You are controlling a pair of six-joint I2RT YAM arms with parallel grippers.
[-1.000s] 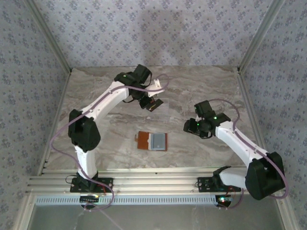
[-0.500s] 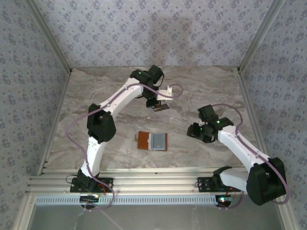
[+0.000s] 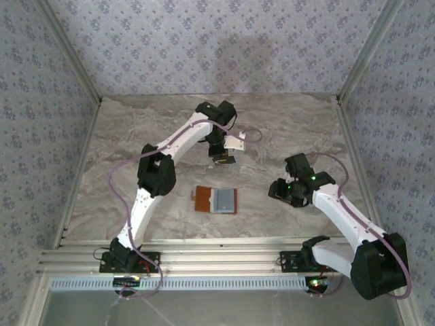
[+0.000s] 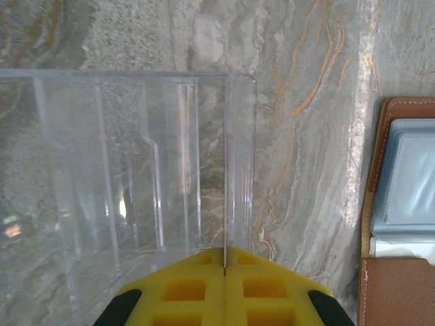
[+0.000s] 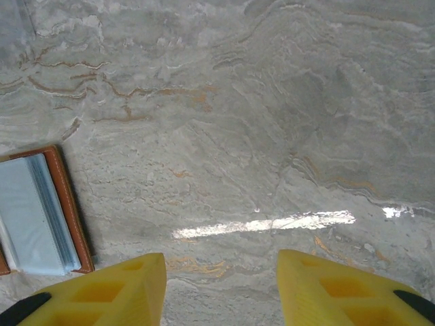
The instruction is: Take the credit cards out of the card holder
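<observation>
The card holder [image 3: 216, 200] lies open on the marble table, orange-brown with a blue-grey inside. It also sits at the right edge of the left wrist view [image 4: 401, 204] and at the left edge of the right wrist view [image 5: 41, 217]. My left gripper [image 3: 222, 157] hangs beyond the holder, shut on a thin credit card [image 4: 224, 261]. The card stands edge-on between the yellow fingers and looks dark from above. My right gripper [image 3: 279, 190] is open to the right of the holder, with bare marble between its fingers [image 5: 221, 261].
A clear see-through plastic piece [image 4: 129, 170] lies on the table right under the left gripper. Patterned walls and metal rails close the table in on the far side and both sides.
The left arm has swung its elbow to the right and carried the card slightly right and nearer. The right gripper has drifted a little toward the near edge, still open.
</observation>
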